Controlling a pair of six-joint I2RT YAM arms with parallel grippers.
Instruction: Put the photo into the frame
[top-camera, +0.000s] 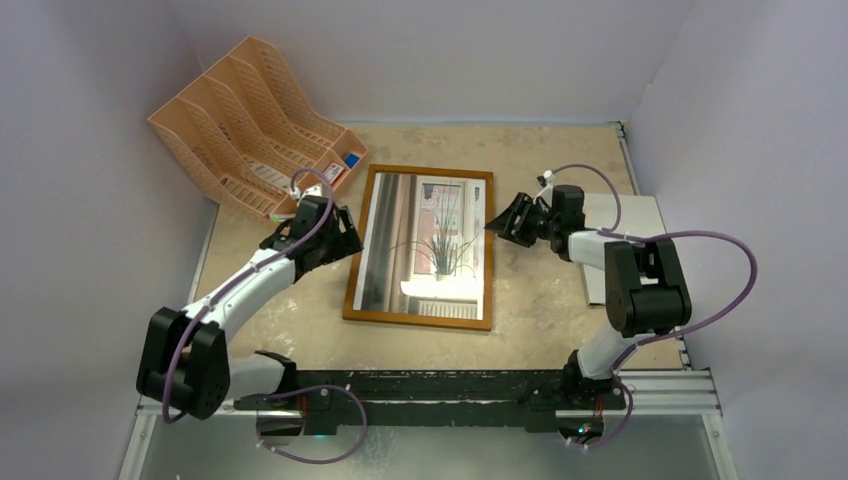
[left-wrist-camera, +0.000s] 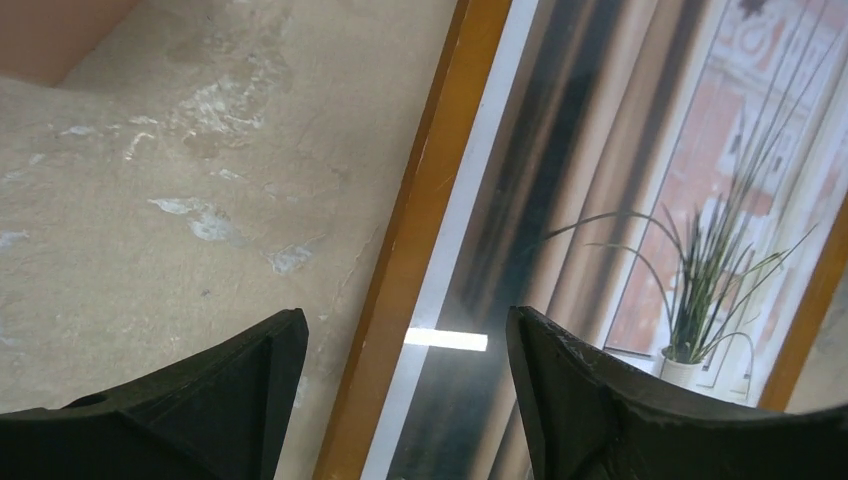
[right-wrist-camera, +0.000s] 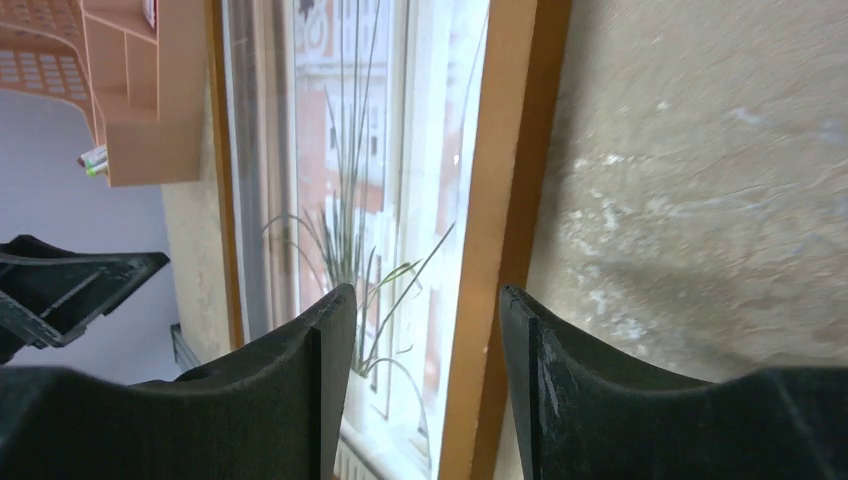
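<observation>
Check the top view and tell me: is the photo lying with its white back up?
No, the photo lies inside the frame with its printed plant and window facing up.

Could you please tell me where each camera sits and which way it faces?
Top external: above, behind the bases, looking down; both arms show, left gripper and right gripper flanking the frame.
Left wrist: on that arm, looking down between its open fingers at the frame's left rail.
Right wrist: likewise, over the right rail.
Shared: all show the photo.
</observation>
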